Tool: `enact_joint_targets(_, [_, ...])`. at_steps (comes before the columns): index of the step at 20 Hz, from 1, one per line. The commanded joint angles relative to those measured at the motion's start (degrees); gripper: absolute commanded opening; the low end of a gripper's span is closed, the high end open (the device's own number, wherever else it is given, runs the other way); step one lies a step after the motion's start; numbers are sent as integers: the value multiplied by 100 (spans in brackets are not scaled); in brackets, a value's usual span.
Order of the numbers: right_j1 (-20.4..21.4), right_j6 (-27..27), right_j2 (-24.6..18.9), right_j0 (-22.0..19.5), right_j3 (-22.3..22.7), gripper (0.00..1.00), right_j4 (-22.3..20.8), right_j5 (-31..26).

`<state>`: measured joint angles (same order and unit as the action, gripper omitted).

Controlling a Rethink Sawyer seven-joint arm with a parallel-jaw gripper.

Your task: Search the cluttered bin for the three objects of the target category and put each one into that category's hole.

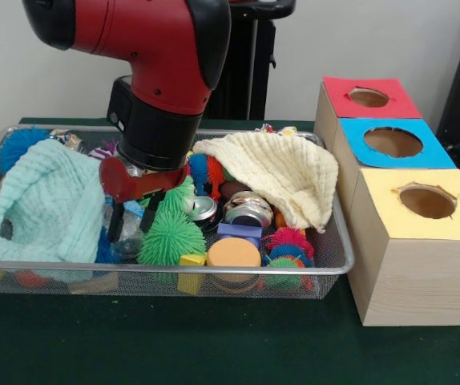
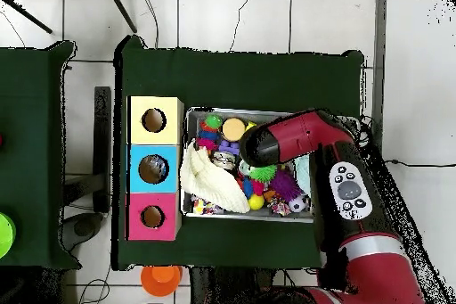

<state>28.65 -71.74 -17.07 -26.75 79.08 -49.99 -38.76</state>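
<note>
The wire mesh bin (image 1: 214, 271) sits on the green table and also shows in the overhead view (image 2: 267, 110). My gripper (image 1: 131, 228) reaches down into its left-middle part, between a mint cloth and a green spiky ball. It is open, with one black finger (image 1: 116, 223) on each side of a crushed clear bottle with a blue label (image 1: 134, 210). The bottle rests low among the clutter and is partly hidden. No other bottle shows clearly. In the overhead view the arm's wrist (image 2: 258, 144) covers the gripper.
Three wooden boxes with holes stand right of the bin: red top (image 1: 370, 98), blue top (image 1: 392, 143), yellow top (image 1: 426, 200). A mint cloth (image 1: 50, 200) and a cream cloth (image 1: 282, 172) cover parts of the bin. Metal cans (image 1: 246, 210), spiky balls (image 1: 171, 237) and blocks lie between them.
</note>
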Motion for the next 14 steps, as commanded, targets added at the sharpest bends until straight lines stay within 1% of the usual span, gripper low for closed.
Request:
enact_joint_targets(1, [-156,314,417,182,-350,100,-351,-792])
enact_joint_targets(4, [-178,340,510,202,-327,100,-256,-892])
enact_joint_targets(7, [-312,404,613,253,-359,100,-166,-1232])
enact_joint_targets(8, [-355,408,624,262,-376,100,-161,-1245])
enact_joint_targets(12, [-612,486,555,191,-346,100,50,-1457])
enact_joint_targets(14, [-821,530,453,103,-350,100,131,-1452])
